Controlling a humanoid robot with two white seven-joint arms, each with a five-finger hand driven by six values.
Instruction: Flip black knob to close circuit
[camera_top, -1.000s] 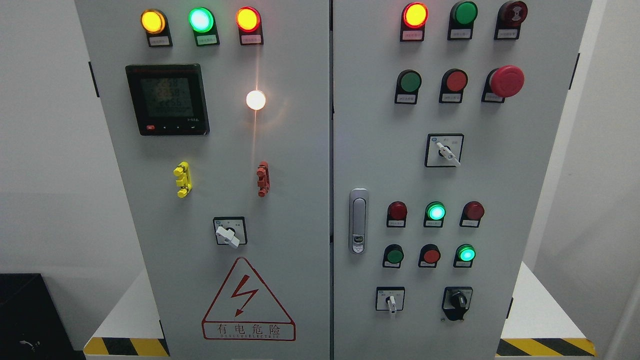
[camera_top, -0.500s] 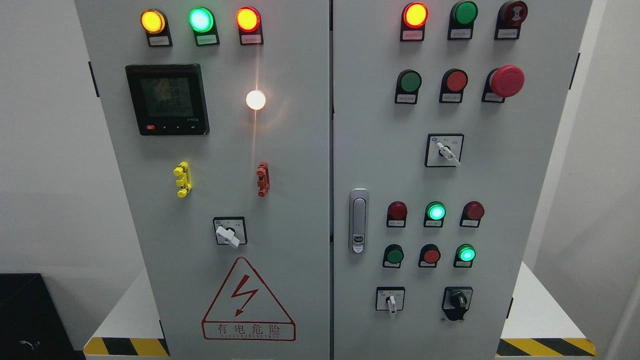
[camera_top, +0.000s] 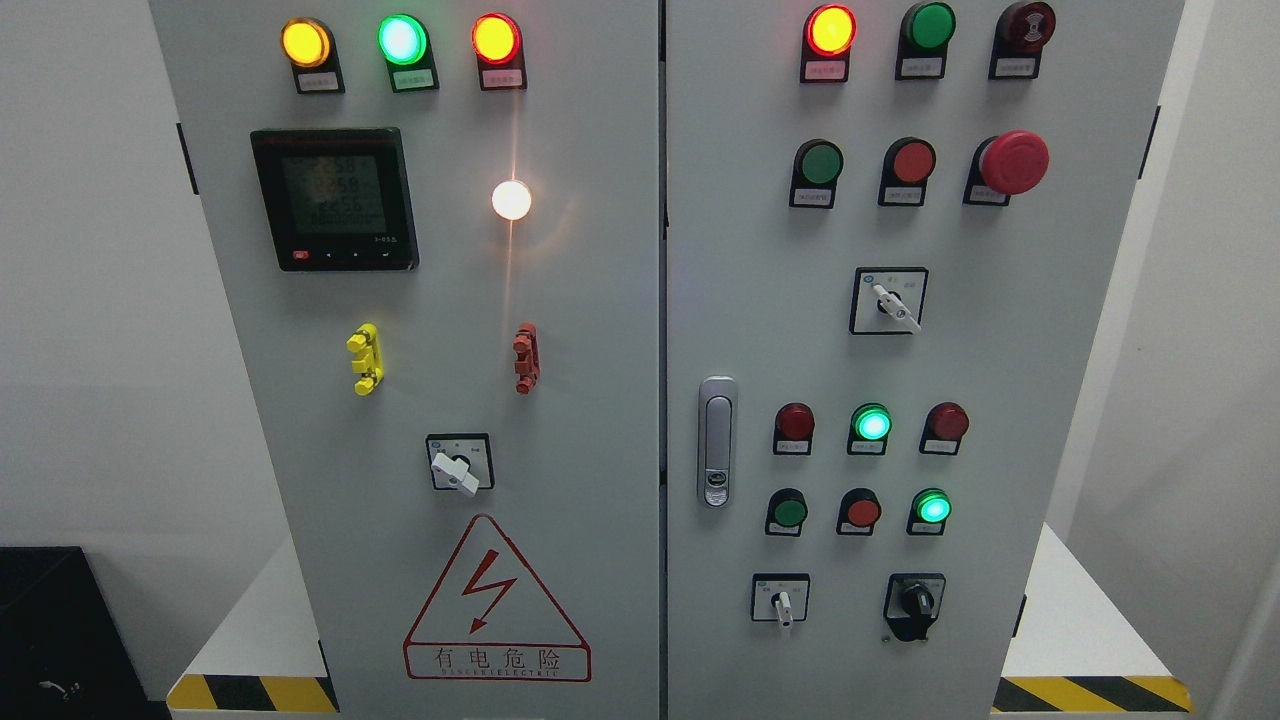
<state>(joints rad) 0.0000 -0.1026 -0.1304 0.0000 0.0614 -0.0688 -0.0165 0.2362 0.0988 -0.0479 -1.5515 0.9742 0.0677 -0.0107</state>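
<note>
The black knob (camera_top: 916, 601) sits low on the right door of the grey electrical cabinet (camera_top: 600, 400), on a black-rimmed grey plate, with its ridge standing about upright. To its left is a white-handled selector switch (camera_top: 781, 602). Neither of my hands nor any arm shows in the head view.
The right door carries a red mushroom stop button (camera_top: 1013, 161), rows of red and green lamps, a second white selector (camera_top: 890, 303) and a metal door latch (camera_top: 716, 440). The left door holds a meter (camera_top: 334, 198), lit lamps, a white selector (camera_top: 457, 469) and a warning triangle (camera_top: 497, 602).
</note>
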